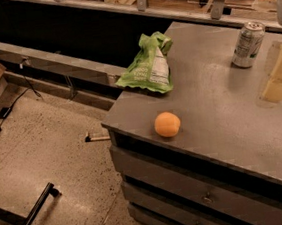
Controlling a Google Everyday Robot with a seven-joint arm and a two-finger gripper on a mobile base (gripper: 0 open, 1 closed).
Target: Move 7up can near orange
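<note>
The 7up can (248,44) stands upright at the far right of the grey counter top (217,116); it is silver-grey with greenish print and a pull-tab top. The orange (167,124) lies near the counter's front left edge, well apart from the can. My gripper (279,76) shows as pale yellow parts at the right edge of the camera view, just right of the can and slightly nearer the camera, not touching it. It holds nothing that I can see.
A green chip bag (150,64) lies at the counter's back left corner, partly over the edge. Drawers (200,194) run below the counter front. The floor (45,155) drops away to the left, with a black bar (34,216) and cables.
</note>
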